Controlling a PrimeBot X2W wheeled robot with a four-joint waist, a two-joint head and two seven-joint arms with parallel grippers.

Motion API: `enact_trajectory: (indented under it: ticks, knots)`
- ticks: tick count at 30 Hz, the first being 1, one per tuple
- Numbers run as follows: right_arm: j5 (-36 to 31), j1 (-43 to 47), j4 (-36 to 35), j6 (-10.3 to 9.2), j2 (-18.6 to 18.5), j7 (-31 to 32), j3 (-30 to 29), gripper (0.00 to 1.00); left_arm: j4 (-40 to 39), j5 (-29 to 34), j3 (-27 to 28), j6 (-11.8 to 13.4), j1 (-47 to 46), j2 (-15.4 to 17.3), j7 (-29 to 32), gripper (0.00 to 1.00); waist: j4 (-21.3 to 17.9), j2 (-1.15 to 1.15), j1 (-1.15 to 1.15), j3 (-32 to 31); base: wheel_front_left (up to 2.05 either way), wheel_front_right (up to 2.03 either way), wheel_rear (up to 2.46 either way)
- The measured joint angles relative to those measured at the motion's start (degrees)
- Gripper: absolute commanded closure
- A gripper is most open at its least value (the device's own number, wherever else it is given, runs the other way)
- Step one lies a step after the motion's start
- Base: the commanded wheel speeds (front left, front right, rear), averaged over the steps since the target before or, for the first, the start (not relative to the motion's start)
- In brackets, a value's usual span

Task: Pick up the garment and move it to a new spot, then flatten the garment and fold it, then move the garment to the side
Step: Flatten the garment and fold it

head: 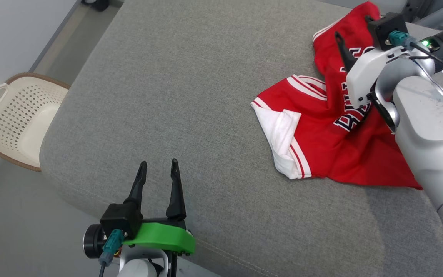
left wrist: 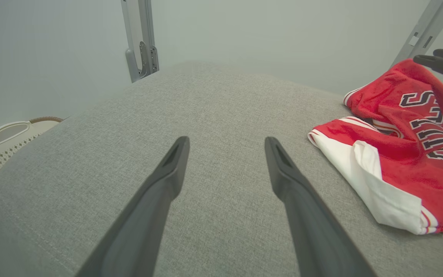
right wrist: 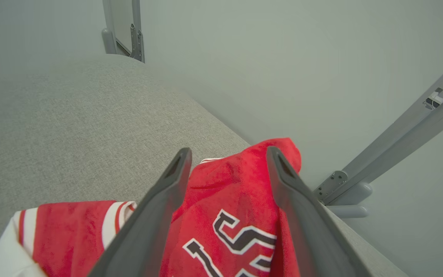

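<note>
Empty, the right end effector (right wrist: 228,152) gapes over the red garment (head: 321,134); the left end effector (head: 159,162), also empty, gapes over bare grey cushion. Head view adds a white basket (head: 14,115).

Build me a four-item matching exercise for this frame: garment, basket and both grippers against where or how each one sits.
Column 1:
1. jersey
2. basket
3. left gripper
4. right gripper

Column 2:
A. open, over bare grey cushion
B. crumpled, lying at the robot's right
C. down beside the cushion, at the robot's left
D. open, fingers spread over red cloth

Pairs: 1-B, 2-C, 3-A, 4-D
</note>
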Motion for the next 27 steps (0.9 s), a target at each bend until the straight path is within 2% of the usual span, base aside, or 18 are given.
enact_trajectory:
  ticks: [4, 10, 15, 19, 23, 27]
  knots:
    - [2.46, -0.54, 1.33, -0.01, 0.98, -4.07, 1.99, 0.00, -0.31, 0.36, 1.08, 0.21, -0.30, 0.00, 0.00, 0.00, -0.29, 0.00, 0.00, 1.06, 0.00, 0.00, 0.00]
    - [7.90, 2.03, -0.60, -0.01, -0.52, -9.07, 2.03, 0.00, -1.08, 2.35, 3.00, -0.13, -0.30, -0.02, 0.00, 0.00, -3.09, 0.00, 0.00, 0.89, 0.00, 0.00, 0.00]
    - [11.17, 10.45, -5.70, -0.01, -2.36, -10.84, -0.57, 0.00, -1.36, 4.52, 4.35, -0.82, -0.18, -0.03, 0.00, 0.00, -6.81, 0.00, 0.00, -0.62, 0.00, 0.00, 0.00]
    - [12.52, 18.79, -10.95, -0.01, -2.38, -11.17, -4.32, 0.00, -1.37, 5.69, 5.33, -1.48, 0.28, -0.05, 0.00, 0.00, -10.19, 0.00, 0.00, -2.28, 0.00, 0.00, 0.00]
    - [13.00, 28.00, -17.19, -0.01, -0.78, -11.27, -10.00, 0.00, -1.27, 6.25, 5.81, -1.90, 0.64, -0.04, 0.00, 0.00, -13.05, 0.00, 0.00, -3.83, 0.00, 0.00, 0.00]
    - [12.98, 37.43, -22.35, -0.01, 2.92, -11.28, -14.06, 0.00, -1.14, 6.52, 6.09, -2.41, 0.92, -0.04, 0.00, 0.00, -15.06, 0.00, 0.00, -4.99, 0.00, 0.00, 0.00]
